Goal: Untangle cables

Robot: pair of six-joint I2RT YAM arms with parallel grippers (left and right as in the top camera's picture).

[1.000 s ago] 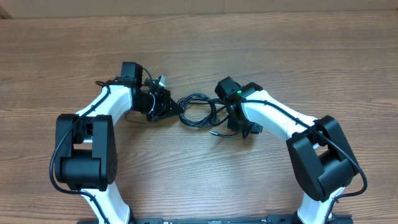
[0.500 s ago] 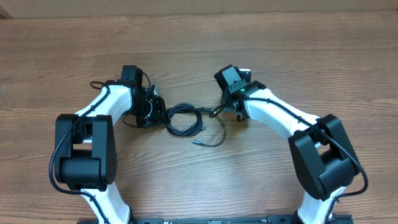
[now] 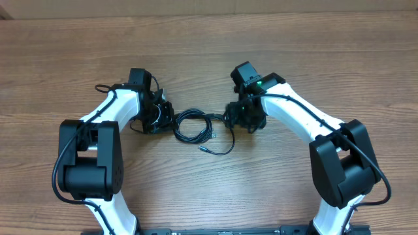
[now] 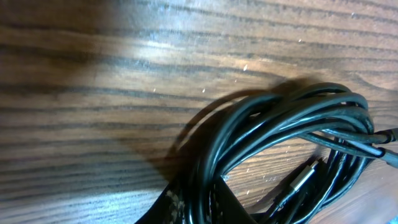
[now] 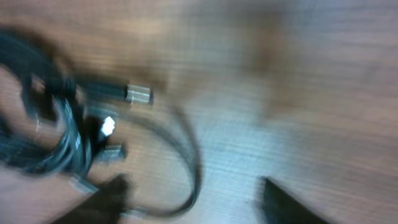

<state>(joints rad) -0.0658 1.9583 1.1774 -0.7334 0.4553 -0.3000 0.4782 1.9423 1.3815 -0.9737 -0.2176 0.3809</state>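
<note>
The cables (image 3: 194,125) lie as a small black coil between my two arms, with one loose end (image 3: 210,151) curving toward the front. My left gripper (image 3: 164,117) is at the coil's left edge and shut on the strands. In the left wrist view the coil (image 4: 292,134) fills the right side, a silver-tipped plug (image 4: 305,177) sits inside it, and my fingers (image 4: 214,202) pinch a strand. My right gripper (image 3: 232,117) is at the coil's right edge. In the blurred right wrist view its fingers (image 5: 196,202) stand apart over a cable loop (image 5: 186,155), with silver plugs (image 5: 138,93) beside it.
The wooden table (image 3: 209,46) stretches around both arms. The thicker black wires on the white arms (image 3: 297,114) run along the right arm. Nothing else stands on the table.
The coil was dragged left with my left gripper, then stayed. My right gripper pulled back from the coil and has now come down to its right edge again, open.
</note>
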